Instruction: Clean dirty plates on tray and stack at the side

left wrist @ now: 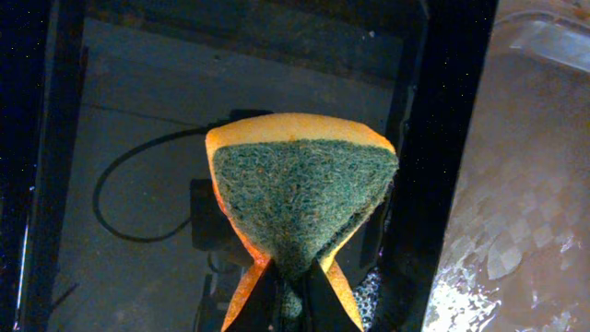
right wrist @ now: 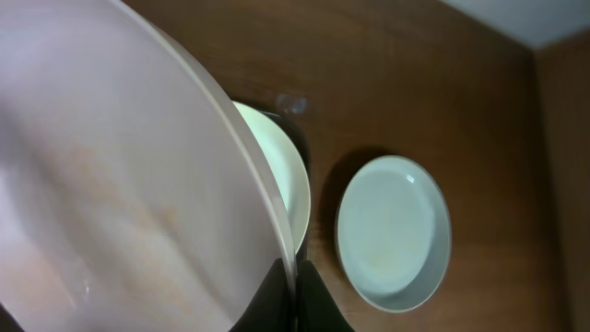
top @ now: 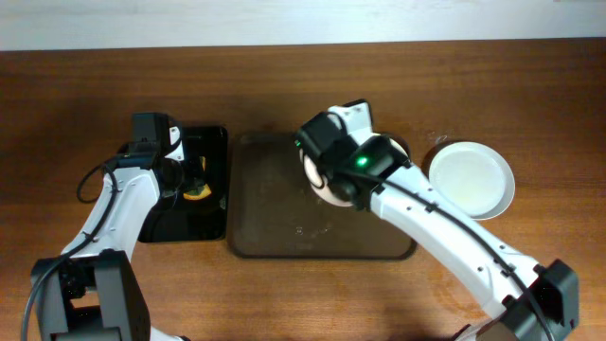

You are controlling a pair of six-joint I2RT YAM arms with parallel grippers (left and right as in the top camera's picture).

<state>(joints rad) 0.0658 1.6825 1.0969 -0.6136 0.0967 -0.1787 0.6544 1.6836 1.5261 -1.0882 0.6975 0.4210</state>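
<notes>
Three plates, one up for stacking: the right pincer (right wrist: 295, 288) pinched the rim of a tilted plate (right wrist: 111, 184) above the tray (top: 275, 223), and the left pincer (left wrist: 293, 281) squeezed a sponge (left wrist: 300, 184).

The plate bore faint orange-brown smears, but the step in hand looked like carrying it to the stack. The sponge hung over the black tray (top: 213, 223), well apart from the plate. The next move likely called for setting the held plate on the one right of the tray, with a firm right grip on that thin rim. A second plate (right wrist: 281, 175) lay just beyond the lifted one's edge, and a third plate (top: 471, 178) sat on the counter (top: 76, 95) right of the tray, probably the start of the stack. The tray's middle offered open room. The two tray rims between the arms and the nearby second plate were the edges to mind.
</notes>
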